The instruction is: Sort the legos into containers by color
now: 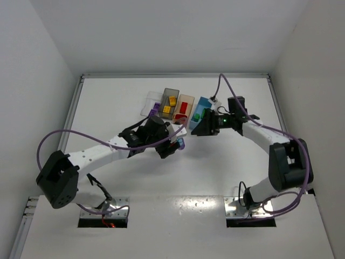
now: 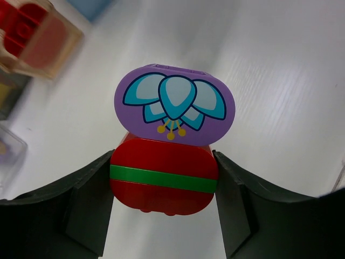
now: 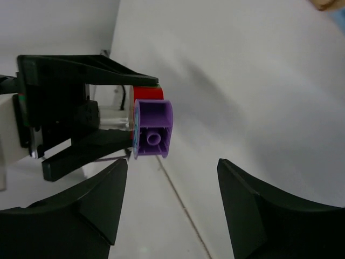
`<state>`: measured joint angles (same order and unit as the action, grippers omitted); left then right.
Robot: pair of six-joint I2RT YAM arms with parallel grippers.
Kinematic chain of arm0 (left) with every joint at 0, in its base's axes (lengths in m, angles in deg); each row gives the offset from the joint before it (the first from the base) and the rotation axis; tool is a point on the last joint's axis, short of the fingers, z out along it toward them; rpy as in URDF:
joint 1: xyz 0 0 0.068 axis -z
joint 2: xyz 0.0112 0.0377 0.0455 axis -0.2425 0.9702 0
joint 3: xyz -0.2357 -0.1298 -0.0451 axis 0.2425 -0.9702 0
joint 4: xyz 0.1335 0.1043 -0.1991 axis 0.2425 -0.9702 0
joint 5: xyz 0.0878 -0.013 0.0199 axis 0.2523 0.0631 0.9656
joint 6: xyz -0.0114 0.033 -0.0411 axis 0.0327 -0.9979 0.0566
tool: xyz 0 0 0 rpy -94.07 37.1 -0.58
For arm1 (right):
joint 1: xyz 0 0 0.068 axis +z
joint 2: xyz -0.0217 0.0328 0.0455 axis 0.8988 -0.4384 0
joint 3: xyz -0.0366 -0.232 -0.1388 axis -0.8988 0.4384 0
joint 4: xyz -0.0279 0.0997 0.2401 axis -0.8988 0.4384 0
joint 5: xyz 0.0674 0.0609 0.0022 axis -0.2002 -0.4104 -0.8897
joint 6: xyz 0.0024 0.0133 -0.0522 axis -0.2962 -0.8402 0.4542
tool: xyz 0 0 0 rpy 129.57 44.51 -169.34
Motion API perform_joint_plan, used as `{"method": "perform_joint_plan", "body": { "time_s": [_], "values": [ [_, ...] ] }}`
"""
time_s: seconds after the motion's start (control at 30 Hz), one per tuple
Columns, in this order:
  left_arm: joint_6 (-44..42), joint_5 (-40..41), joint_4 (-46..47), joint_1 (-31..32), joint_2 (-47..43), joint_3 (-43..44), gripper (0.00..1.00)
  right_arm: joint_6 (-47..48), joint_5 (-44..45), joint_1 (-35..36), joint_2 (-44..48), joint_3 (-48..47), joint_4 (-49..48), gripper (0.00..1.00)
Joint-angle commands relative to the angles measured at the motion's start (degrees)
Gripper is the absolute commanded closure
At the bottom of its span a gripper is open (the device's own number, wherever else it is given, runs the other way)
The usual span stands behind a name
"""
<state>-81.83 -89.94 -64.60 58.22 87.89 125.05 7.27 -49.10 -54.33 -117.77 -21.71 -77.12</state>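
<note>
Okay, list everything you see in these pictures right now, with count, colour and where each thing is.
Clear bin: one, left end of the row, purple lego inside.
Dark grey bin: one, next right, yellow legos inside.
Tan bin: one, third along, red lego inside.
Light blue bin: one, right end, green lego inside.
Lego stack: one, red-green-red under a purple piece, gripped near the table's centre.
Table: one, white.
Left hand: one, black, shut on that stack.
Right hand: one, black, open, empty, facing the stack.
</note>
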Motion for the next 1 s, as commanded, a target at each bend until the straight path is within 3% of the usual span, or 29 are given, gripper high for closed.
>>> {"method": "perform_joint_plan", "body": {
  "time_s": [0.0, 0.17, 0.6, 0.67, 0.7, 0.77, 0.8, 0.83, 0.97],
  "values": [
    [2.13, -2.08, 1.04, 0.38, -2.21, 3.58, 0.68, -7.58, -4.45, 2.80, -2.98, -5.95, -6.76, 0.30],
    [3.28, -2.60, 1.04, 0.38, -2.74, 5.60, 0.68, -8.11, -4.45, 4.47, -8.25, -11.49, -7.02, 0.25],
    [2.22, -0.67, 1.04, 0.38, -3.27, 8.60, 0.68, -5.21, -7.62, 10.81, -10.64, -13.08, -3.59, 0.27],
    [2.22, -0.67, 1.04, 0.38, -3.27, 8.60, 0.68, -4.69, -8.15, 10.81, -10.64, -13.08, -3.59, 0.37],
    [2.22, 0.11, 1.04, 0.38, -3.27, 8.60, 0.68, -4.08, -9.45, 10.81, -10.64, -13.08, -3.59, 0.58],
    [2.22, 2.13, 1.04, 0.38, -3.27, 8.60, 0.68, -2.42, -10.33, 10.81, -10.64, -13.08, -2.29, 0.78],
    [2.22, 2.75, 1.04, -0.15, -3.27, 8.60, 0.68, -1.79, -11.04, 10.81, -10.64, -13.08, -1.66, 0.93],
    [2.22, 3.54, 1.04, -1.80, -3.27, 8.60, 0.68, -1.09, -11.05, 10.81, -9.51, -13.08, -1.05, 1.00],
    [4.41, 6.44, 1.65, -7.52, -4.40, 7.98, 0.74, 1.29, -11.05, 9.75, -7.21, -11.76, 1.06, 1.00]
  ]
}}
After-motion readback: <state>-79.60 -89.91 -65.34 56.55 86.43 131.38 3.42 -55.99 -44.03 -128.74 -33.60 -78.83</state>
